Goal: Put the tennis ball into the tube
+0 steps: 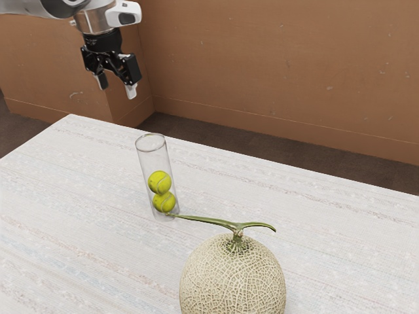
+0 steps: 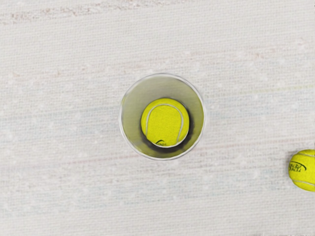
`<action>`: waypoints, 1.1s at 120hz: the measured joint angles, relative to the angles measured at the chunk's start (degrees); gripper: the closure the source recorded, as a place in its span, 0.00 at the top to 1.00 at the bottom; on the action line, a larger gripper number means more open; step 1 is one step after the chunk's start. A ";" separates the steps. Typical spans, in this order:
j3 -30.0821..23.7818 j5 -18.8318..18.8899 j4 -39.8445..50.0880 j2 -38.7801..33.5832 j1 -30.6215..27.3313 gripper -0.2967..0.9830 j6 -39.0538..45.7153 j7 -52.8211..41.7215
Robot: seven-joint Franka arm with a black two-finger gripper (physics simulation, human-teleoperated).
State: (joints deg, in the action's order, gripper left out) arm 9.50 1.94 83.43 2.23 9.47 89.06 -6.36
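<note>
1. In the upper left of the exterior view, the arm (image 1: 95,19) reaches in above the far side of the desk (image 1: 72,190), and its black gripper (image 1: 117,91) points downward. The jaws are released and stand apart, above the desk's level in the frame.
2. Left of centre, the clear tube (image 1: 152,154) stands upright on the desk with its round mouth facing up. Two yellow balls sit inside its lower half: the upper ball (image 1: 159,182) rests on the lower ball (image 1: 165,201).
3. At lower centre, a netted melon (image 1: 232,278) sits on the desk. Its green stem (image 1: 239,227) stretches left toward the foot of the tube; whether the two touch is hard to tell from this angle.
4. Across the upper centre and upper right runs a brown wall (image 1: 275,65), with dark floor (image 1: 216,144) below it.
5. In the wrist view, looking down through the tube's mouth, the upper ball is seen within the rim. The loose tennis ball (image 2: 304,170), marked with dark lettering, lies on the desk outside the tube, apart from it.
</note>
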 joint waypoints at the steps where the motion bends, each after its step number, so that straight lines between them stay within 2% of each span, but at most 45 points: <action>1: 0.00 0.00 0.00 0.00 0.02 0.77 0.00 -0.03; 42: -0.46 -0.95 1.04 -0.42 -0.03 0.77 -1.33 -0.81; 64: -3.52 -4.26 13.19 -6.04 -2.10 0.77 -1.28 -0.45; 81: -5.43 -4.73 23.15 -8.83 0.05 0.77 4.26 0.17; 110: -7.77 -5.92 37.82 -11.52 0.15 0.77 17.26 3.60; 132: -9.04 -6.97 40.14 -9.69 0.14 0.77 22.09 6.77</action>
State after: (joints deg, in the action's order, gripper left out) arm 0.47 -5.04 123.57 -7.45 9.61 111.15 0.41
